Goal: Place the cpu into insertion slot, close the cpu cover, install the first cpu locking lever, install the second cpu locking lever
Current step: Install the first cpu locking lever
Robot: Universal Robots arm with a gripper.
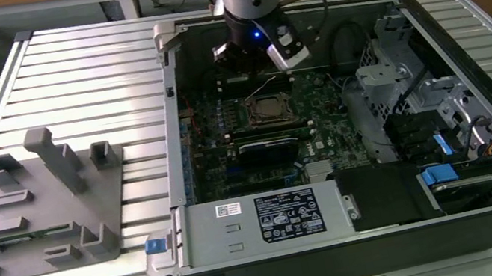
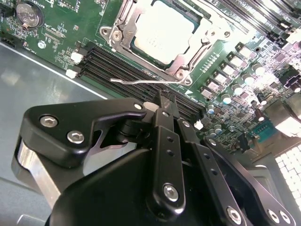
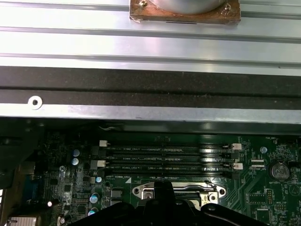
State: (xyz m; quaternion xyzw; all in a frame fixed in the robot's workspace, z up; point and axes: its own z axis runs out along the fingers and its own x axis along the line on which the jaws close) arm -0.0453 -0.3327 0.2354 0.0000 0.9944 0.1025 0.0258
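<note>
The cpu point(image 2: 162, 26) lies pale and flat in the insertion slot point(image 1: 248, 113) on the green motherboard. The silver cpu cover point(image 2: 183, 57) is down around it, framing its face. One thin wire locking lever point(image 2: 141, 81) stands loose beside the slot, and in the exterior view it rises from the slot toward the arm. My gripper point(image 2: 162, 101) hovers just beside this lever, fingers together, with nothing visibly held. It hangs over the far side of the slot point(image 3: 141, 191) in the first wrist view, and in the exterior view the gripper point(image 1: 255, 75) sits just beyond the slot.
The open computer case point(image 1: 167, 121) encloses the board. Black memory slots point(image 2: 122, 66) run beside the socket. A grey power-supply box point(image 1: 260, 220) fills the near wall, and drive cages point(image 1: 423, 107) stand at the exterior view's right. A grey fixture point(image 1: 35, 205) rests on the slatted table.
</note>
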